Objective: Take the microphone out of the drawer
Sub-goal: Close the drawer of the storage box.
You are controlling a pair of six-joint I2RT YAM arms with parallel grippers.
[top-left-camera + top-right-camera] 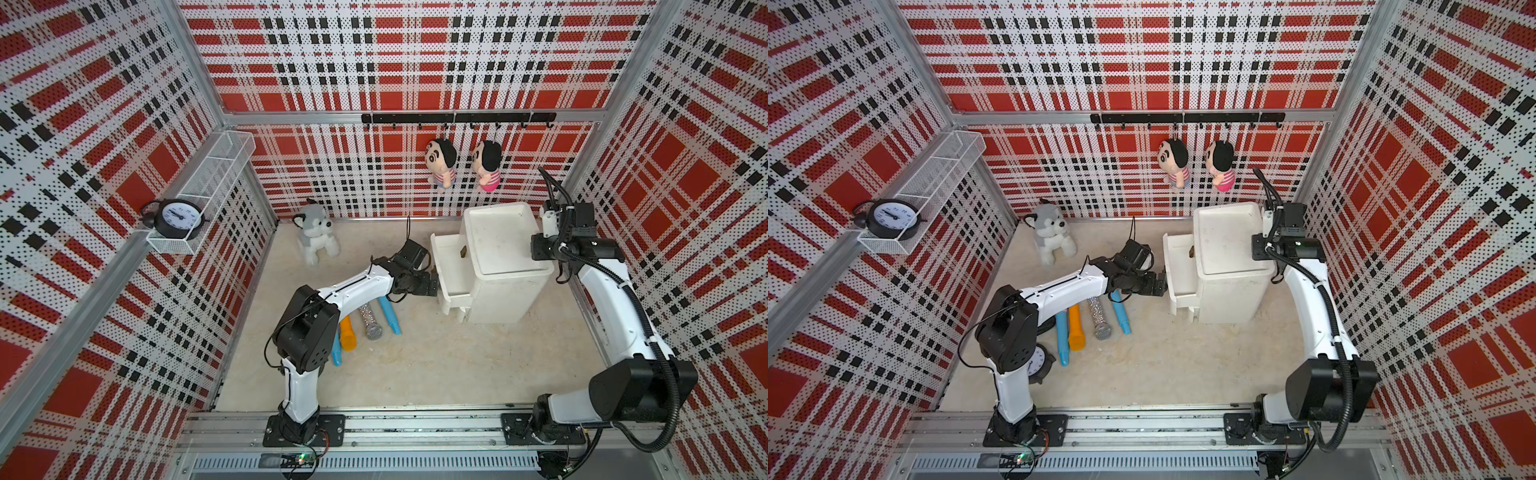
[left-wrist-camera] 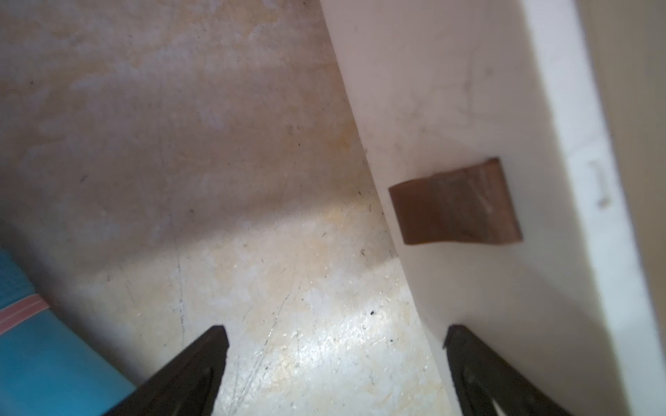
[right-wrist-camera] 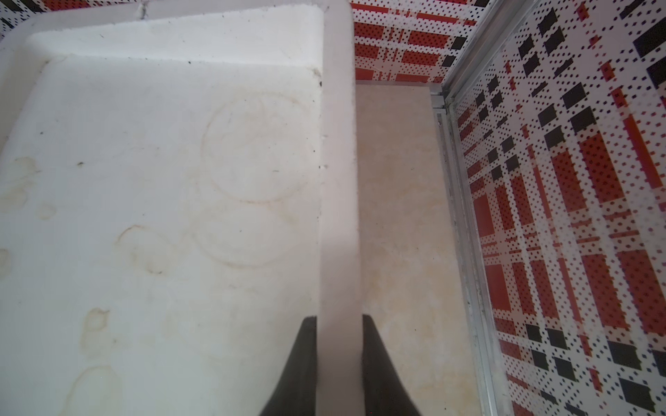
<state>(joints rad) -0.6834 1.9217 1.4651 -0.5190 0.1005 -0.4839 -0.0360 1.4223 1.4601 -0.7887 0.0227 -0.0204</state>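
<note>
**One glitter mic lying outside, drawer sitting open**

Going by both top views, a lower drawer (image 1: 448, 266) of the white cabinet (image 1: 498, 249) is sticking out toward the table's left edge. I'm not seeing anything lying in the part that shows. The silver glitter microphone (image 1: 368, 319) is lying flat on the table, left of the cabinet. Its handle end is pointing up under the left arm, and it's sitting between an orange toy (image 1: 348, 336) and a blue toy (image 1: 390, 316). So I'm guessing the taking-out part is basically done. The back of the drawer is hiding under the cabinet top though, so I'm not ruling out another one in there.

Left gripper (image 2: 337, 329) is hanging right at the drawer front, near the brown handle tab (image 2: 454, 201), with its fingers spread wide and holding nothing. Right gripper (image 3: 338, 318) is pinching the cabinet's raised top rim on the side facing the table's right edge, probably bracing it. I'm reckoning all that's left is backing off, or maybe pushing the drawer shut.
</note>
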